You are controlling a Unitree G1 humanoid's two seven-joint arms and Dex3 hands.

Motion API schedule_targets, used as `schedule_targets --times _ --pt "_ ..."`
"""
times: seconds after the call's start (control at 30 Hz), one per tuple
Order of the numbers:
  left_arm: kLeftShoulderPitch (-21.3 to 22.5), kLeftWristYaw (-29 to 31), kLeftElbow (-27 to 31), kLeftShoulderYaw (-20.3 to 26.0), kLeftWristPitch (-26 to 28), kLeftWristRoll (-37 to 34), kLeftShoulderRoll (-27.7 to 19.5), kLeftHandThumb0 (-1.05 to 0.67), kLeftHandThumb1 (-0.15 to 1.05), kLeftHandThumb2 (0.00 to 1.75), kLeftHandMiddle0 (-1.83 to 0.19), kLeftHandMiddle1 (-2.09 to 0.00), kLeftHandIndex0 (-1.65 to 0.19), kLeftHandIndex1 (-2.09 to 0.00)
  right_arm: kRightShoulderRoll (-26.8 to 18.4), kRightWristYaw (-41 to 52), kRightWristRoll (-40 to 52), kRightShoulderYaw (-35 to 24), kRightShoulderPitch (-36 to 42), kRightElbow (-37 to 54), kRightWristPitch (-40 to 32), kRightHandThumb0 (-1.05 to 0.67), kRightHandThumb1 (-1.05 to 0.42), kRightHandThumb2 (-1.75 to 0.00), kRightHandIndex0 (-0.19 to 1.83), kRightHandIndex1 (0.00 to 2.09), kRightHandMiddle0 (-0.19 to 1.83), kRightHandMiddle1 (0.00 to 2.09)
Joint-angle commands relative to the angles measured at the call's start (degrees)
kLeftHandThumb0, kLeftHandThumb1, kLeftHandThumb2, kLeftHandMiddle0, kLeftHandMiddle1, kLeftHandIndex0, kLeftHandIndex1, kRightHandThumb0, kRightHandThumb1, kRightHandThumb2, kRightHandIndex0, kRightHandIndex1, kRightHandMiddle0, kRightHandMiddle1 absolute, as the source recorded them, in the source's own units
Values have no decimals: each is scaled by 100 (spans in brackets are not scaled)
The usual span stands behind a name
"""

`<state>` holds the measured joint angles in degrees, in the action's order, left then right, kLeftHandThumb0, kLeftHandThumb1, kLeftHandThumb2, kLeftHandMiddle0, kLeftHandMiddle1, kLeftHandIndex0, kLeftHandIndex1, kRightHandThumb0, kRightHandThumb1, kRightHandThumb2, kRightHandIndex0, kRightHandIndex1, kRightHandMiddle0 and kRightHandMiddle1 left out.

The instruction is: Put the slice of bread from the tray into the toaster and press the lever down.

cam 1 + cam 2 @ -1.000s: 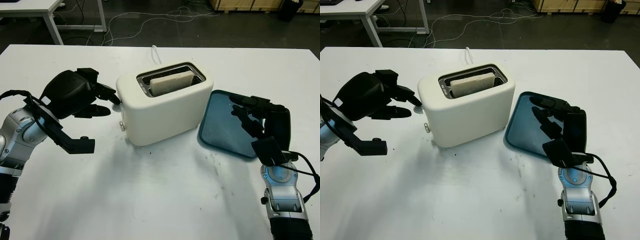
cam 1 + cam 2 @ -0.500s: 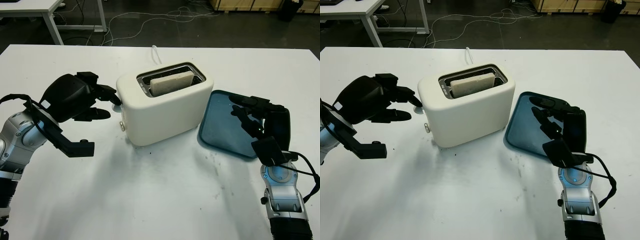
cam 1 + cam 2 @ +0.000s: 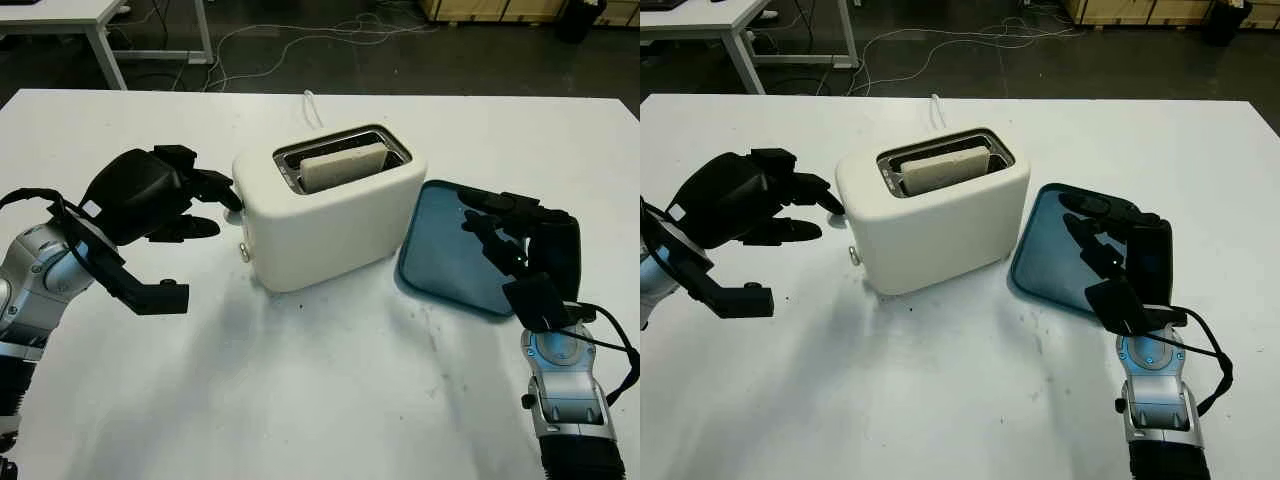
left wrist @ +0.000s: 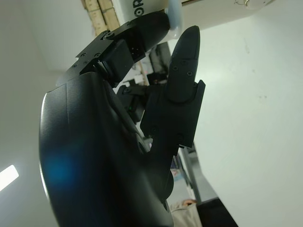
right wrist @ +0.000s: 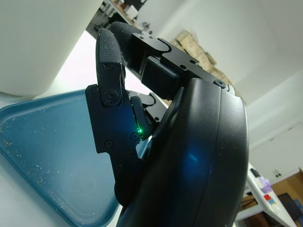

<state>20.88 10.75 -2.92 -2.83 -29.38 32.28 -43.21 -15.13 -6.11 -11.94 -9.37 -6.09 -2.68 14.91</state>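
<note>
Cream toaster [image 3: 330, 215] end faces your empty, released left hand [image 3: 150, 193]; its lever sits just beside those fingertips.

Bread's already in the toaster
Cream toaster [image 3: 330, 215] holds the pale slice [image 3: 343, 166] upright in its slot; blue tray [image 3: 450, 245] lies just right of it.

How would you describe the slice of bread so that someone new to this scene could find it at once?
Start at the cream-white rounded toaster in the middle of the white table, left of the dark blue plastic tray. The pale slice of bread stands upright in the toaster's top slot, the one light thing between its dark metal walls.
</note>
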Motion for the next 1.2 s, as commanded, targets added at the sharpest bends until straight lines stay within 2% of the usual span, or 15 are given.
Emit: schedule_targets --times 0.0,0.17,0.3,0.43,0.57,0.67,0.77,0.9,1.17 --pt "-7 131 -66 -112 -5 -33 -10 -35 92 15 -53 -162 -74 -78 24 10 102 -19 38 -9 10 -47 -92 -21 89 92 112 0" --pt "-73 153 -123 -168 -78 -133 65 -29 92 26 -58 -154 -71 -87 17 7 109 -24 30 -15 54 -47 -92 -21 89 91 112 0" --pt "-329 221 -136 -296 -20 -272 183 -27 92 25 -58 -162 -65 -107 14 -6 71 -23 38 37 -29 -47 -92 -21 89 92 112 0" --pt "-787 353 -122 -480 178 -470 439 -25 92 25 -60 -152 -63 -99 15 -13 90 -32 24 -20 40 -47 -92 -21 88 93 112 0" --pt "-1444 422 -68 -740 521 -650 876 -30 92 32 -60 -141 -63 -91 33 -28 57 -16 26 11 -15 -47 -92 -21 88 94 112 0" --pt "-1851 67 -343 -952 591 -485 1289 -34 92 35 -57 -148 -65 -86 33 -28 71 -17 11 -30 22 -46 -92 -21 88 94 112 0" --pt "-2083 -377 -511 -1016 691 -347 1588 -30 92 32 -54 -149 -64 -85 29 -30 77 -21 -9 -68 56 -45 -92 -21 88 93 112 0" --pt "-2224 -785 -513 -934 793 -387 1815 -29 92 32 -50 -156 -62 -86 22 -50 43 -4 -40 -104 105 -44 -92 -20 88 92 111 0" --pt "-2079 -942 -555 -899 676 -322 1755 -31 92 34 -47 -162 -62 -87 36 -42 57 4 -36 -98 89 -43 -92 -20 88 93 111 0"
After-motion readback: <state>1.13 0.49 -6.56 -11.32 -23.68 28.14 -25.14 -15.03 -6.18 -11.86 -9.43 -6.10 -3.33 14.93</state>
